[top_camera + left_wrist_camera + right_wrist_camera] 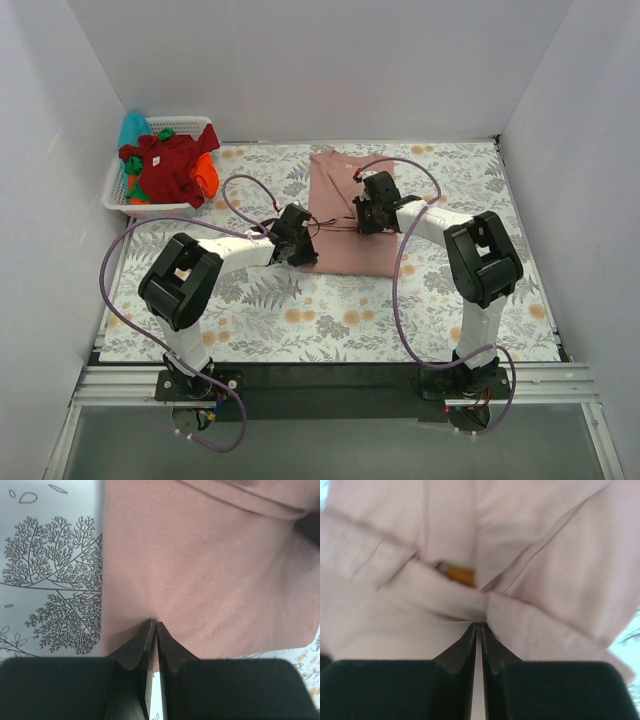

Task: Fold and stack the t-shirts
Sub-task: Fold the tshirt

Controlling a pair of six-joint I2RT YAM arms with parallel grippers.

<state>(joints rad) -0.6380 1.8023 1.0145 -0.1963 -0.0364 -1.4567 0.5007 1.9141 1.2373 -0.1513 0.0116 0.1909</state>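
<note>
A dusty-pink t-shirt (345, 180) lies partly folded in the middle of the table. My left gripper (305, 233) sits at its left edge. In the left wrist view the gripper (155, 623) is shut, and the pink cloth (200, 570) puckers at its tips. My right gripper (365, 212) rests on the shirt's middle. Up close it (479, 625) is shut on a bunched fold of the pink t-shirt (545, 570), below a small orange label (457, 573). More t-shirts, dark red (170, 165), orange (207, 175) and teal (133, 128), are piled in a basket.
The white slatted basket (113, 193) stands at the back left on the floral table cloth (300, 310). White walls close in the left, back and right sides. Purple cables loop over both arms.
</note>
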